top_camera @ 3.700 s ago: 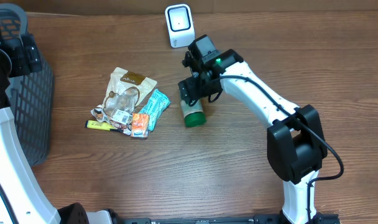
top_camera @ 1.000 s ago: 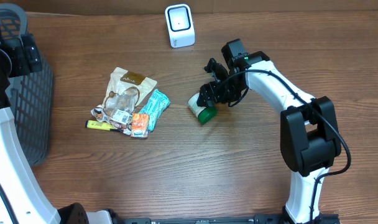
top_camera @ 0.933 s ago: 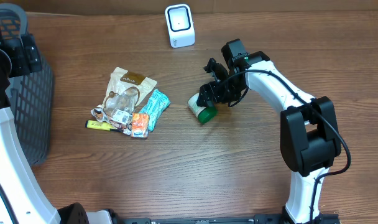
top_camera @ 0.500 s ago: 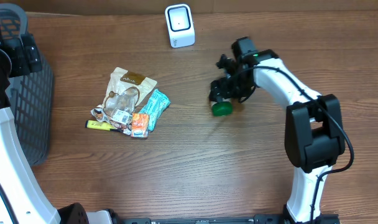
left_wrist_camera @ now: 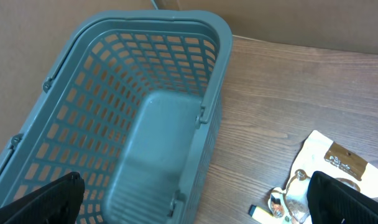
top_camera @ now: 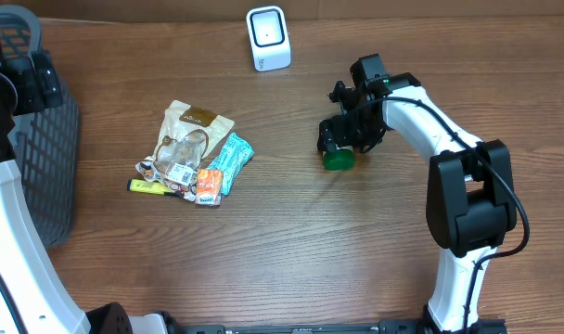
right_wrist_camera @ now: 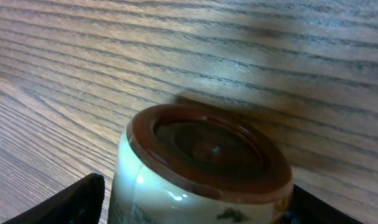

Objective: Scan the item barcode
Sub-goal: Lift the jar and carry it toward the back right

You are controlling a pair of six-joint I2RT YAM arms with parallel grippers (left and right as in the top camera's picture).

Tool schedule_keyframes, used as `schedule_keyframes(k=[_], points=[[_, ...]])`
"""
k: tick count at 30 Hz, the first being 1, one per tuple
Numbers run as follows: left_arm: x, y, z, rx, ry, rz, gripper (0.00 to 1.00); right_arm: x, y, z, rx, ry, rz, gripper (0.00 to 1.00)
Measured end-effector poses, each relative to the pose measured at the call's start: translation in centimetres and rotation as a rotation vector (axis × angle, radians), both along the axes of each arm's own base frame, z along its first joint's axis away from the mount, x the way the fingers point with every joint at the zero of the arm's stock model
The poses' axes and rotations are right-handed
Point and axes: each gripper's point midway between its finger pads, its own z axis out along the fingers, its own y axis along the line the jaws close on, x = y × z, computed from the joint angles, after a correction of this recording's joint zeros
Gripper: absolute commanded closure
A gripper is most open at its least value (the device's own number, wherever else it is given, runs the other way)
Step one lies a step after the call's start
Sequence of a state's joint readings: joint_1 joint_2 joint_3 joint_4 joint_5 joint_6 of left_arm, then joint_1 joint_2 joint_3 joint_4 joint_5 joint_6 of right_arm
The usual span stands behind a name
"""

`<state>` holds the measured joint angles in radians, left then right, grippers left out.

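A brown wood-grain table (top_camera: 291,260) is filling the scene, with a strip of cardboard-coloured wall showing along its 12 o'clock edge.

The right gripper (top_camera: 343,139) is reaching down over a small pale jar with a green cap and a brown base (right_wrist_camera: 204,149). Its fingers (right_wrist_camera: 83,199) are standing wide apart on either side of the jar. They are pinching it. Seen from overhead, the jar is sitting at about 2 o'clock from the table's middle, with its green cap pointing toward 6 o'clock. The right arm's white links are running off toward 5 o'clock to its black base.

The left gripper (left_wrist_camera: 195,193) is hanging spread wide with nothing between its jaws, above a grey slatted plastic basket (left_wrist_camera: 145,124) at the table's 9 o'clock edge.

A white box-shaped barcode scanner (top_camera: 267,37) is standing at 12 o'clock, well apart from the jar. A pile of small packets (top_camera: 194,153), with a tan pouch, a teal wrapper, an orange packet and a yellow marker, is lying toward 9 o'clock, between the basket and the jar.
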<state>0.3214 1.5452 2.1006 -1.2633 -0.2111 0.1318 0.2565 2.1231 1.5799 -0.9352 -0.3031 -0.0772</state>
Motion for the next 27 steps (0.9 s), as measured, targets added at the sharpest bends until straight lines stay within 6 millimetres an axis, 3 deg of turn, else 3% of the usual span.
schedule_keyframes(k=[12, 27], points=[[0.0, 0.0, 0.0, 0.0, 0.0, 0.0, 0.0, -0.48, -0.18, -0.33, -0.025, 0.046, -0.082, 0.24], [0.0, 0.0, 0.0, 0.0, 0.0, 0.0, 0.0, -0.63, 0.08, -0.54, -0.027, 0.074, -0.148, 0.25]])
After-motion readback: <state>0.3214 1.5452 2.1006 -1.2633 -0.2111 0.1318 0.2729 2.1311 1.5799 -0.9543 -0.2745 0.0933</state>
